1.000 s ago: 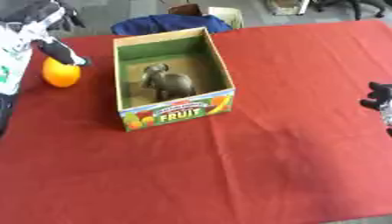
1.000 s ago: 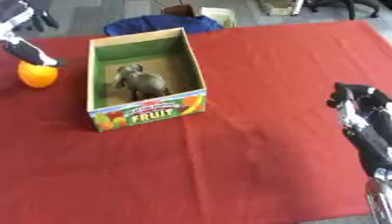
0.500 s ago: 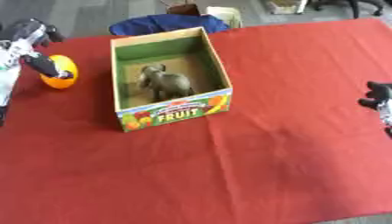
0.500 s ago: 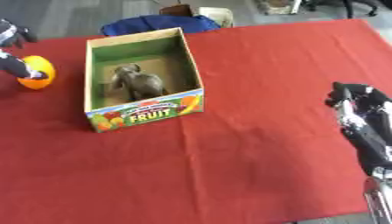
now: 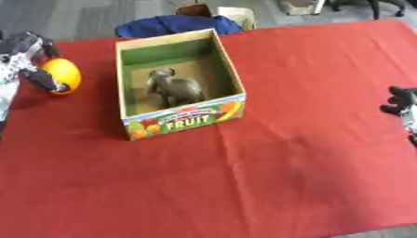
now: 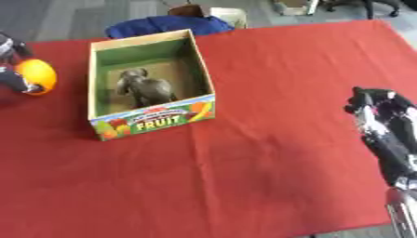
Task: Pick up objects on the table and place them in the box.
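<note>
While your left hand (image 5: 29, 62) gripped the orange (image 5: 63, 74) near the table's (image 5: 309, 139) left edge, beside the box (image 5: 181, 118), your right hand (image 6: 383, 116) idled, fingers mostly open. Clipping the box's near wall could dislodge the orange.

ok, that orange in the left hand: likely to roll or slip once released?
Probably rolls: the orange looks round and smooth. The left hand curls round it, so slip seems unlikely now. Dropped into the box, the walls should stop it.

Left robot hand (image 5: 29, 58) around orange (image 5: 63, 75)
</note>
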### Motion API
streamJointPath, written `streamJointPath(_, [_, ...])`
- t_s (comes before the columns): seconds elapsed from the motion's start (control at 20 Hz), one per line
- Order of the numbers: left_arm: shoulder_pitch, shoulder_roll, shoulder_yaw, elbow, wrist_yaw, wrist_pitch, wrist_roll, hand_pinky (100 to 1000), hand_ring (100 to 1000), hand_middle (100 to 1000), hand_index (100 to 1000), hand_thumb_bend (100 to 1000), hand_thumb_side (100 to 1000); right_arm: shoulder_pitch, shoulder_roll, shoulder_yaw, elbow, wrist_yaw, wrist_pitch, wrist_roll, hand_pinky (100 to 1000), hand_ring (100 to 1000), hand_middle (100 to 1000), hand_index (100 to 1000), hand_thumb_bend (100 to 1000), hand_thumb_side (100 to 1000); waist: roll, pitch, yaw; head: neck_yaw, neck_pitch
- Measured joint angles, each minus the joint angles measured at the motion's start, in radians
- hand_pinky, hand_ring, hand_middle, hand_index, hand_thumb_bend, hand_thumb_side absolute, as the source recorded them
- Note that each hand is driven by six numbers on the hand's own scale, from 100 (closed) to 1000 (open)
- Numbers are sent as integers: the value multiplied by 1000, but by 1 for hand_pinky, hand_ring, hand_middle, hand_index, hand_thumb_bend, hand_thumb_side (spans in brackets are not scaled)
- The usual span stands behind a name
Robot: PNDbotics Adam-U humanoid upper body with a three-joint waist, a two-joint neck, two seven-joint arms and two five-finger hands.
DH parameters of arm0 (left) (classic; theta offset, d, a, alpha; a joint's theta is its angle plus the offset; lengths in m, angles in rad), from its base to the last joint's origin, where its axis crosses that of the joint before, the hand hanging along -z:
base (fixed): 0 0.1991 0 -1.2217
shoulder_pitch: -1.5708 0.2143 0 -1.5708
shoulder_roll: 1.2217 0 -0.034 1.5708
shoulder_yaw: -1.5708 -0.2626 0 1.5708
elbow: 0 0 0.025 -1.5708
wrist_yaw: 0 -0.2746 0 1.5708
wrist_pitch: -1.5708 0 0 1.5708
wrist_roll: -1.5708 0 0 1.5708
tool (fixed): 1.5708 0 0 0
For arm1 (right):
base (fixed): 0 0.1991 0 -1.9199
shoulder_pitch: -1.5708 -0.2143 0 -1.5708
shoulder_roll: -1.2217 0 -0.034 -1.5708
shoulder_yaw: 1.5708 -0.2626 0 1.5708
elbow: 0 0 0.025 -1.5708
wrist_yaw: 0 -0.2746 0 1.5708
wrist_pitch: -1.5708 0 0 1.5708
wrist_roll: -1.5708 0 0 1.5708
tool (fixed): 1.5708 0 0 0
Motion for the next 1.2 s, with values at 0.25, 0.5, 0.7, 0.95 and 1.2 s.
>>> streamJointPath(0.25, [8,-1,0,10,-34,5,40,566,447,439,526,380,100,0,0,-1,0,0,0,0,742,887,547,646,125,329,-2,0,0,4,-1])
streamJointPath(0.5, [9,-1,1,0,-40,6,128,511,354,327,420,306,100,0,0,-1,0,0,0,0,743,887,547,647,124,329,-4,0,4,12,-3])
streamJointPath(0.7, [10,0,0,-69,-35,-6,186,502,328,297,386,307,100,0,0,-1,0,0,0,0,743,887,547,647,124,329,-5,0,6,12,-4])
streamJointPath(0.95, [9,10,-14,-232,32,-26,195,496,317,287,371,293,100,0,0,-2,0,0,0,0,743,887,547,647,123,329,-5,0,7,13,-8])
streamJointPath(1.2, [-26,0,-63,-339,132,-54,169,502,324,294,377,295,100,0,0,-1,3,0,-1,2,743,887,547,647,121,330,-4,-5,6,31,-9])
